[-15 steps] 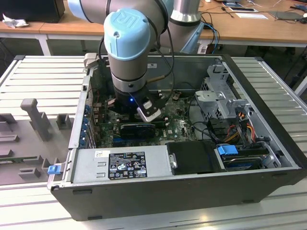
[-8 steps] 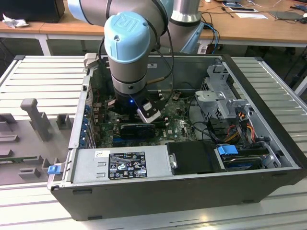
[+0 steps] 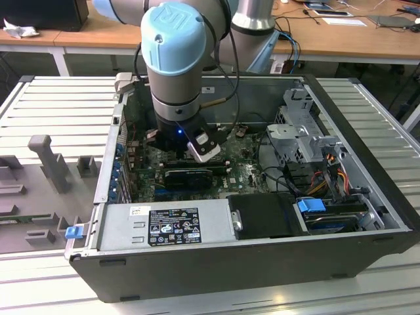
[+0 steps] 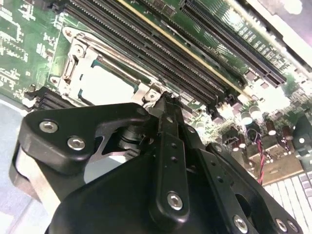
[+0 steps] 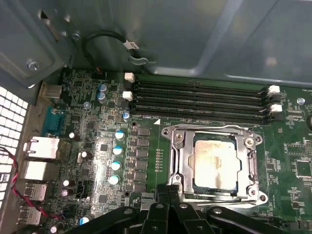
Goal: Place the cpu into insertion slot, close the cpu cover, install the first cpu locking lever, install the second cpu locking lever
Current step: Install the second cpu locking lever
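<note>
Square silver cpu cover [image 5: 214, 163] over pale cpu [image 5: 214, 161].

Arm reaches straight down — hand [image 4: 165, 100] closed (fingers together), wrist vertical.

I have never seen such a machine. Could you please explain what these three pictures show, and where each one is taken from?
It is a robot arm reaching into an open computer case. The exterior view looks at the whole scene from outside. Both wrist views come from cameras riding on the arm, looking down at the green circuit board.

The black pincer is just beside the processor socket. The pale square processor chip already lies in it, with the silver metal cover frame down around it. The long black strips nearby are memory slots.
</note>
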Tool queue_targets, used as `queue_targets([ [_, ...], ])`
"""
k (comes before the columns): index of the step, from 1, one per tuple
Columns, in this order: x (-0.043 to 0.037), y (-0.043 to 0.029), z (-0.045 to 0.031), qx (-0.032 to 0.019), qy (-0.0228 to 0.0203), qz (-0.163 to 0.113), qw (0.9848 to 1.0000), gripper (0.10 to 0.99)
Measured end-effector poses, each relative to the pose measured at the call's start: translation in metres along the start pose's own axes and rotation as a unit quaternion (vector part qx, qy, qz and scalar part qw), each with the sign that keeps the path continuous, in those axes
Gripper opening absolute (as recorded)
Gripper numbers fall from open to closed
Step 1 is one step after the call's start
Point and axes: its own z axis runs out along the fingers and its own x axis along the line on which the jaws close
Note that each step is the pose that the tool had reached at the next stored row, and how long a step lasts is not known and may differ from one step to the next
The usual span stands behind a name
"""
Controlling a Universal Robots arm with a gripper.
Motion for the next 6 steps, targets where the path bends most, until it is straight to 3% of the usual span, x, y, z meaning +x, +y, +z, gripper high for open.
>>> queue_targets([
  [6, -0.0004, 0.0021, -0.0069, -0.0001, -0.0001, 0.000, 1.0000, 0.106],
])
